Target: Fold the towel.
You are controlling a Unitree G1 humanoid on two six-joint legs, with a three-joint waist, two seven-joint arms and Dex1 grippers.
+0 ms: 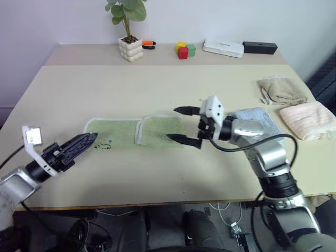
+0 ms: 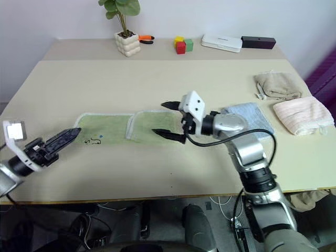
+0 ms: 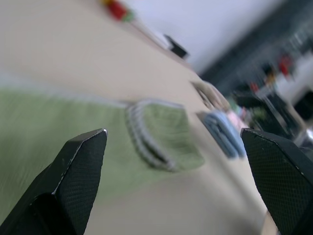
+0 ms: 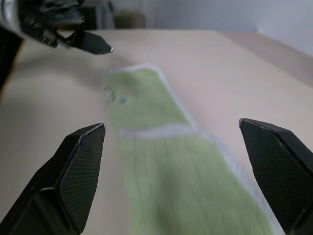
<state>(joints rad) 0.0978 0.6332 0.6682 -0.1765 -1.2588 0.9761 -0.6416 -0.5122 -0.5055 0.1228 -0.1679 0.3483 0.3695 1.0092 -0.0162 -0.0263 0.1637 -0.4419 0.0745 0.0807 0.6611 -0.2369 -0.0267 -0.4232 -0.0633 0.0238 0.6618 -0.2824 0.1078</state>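
The light green towel (image 1: 118, 132) lies flat along the near middle of the table (image 1: 157, 84). Its right part (image 1: 163, 131) is folded over onto the middle, and the whitish stitched edge (image 4: 156, 131) of that flap runs across it. A small dark embroidered mark (image 1: 104, 146) sits near its left end. My right gripper (image 1: 181, 125) hangs open just above the folded right part, holding nothing. My left gripper (image 1: 88, 140) is open and empty at the towel's left end, close to the mark. The right wrist view shows the left gripper's fingers (image 4: 93, 45) beyond the towel.
A light blue folded towel (image 1: 265, 118) lies under my right forearm, with a beige one (image 1: 282, 89) and a pink one (image 1: 308, 119) further right. Along the far edge stand a potted plant (image 1: 130, 48), an orange-handled tool (image 1: 148, 44), coloured blocks (image 1: 184, 50), a white box (image 1: 224, 47) and a black box (image 1: 260, 48).
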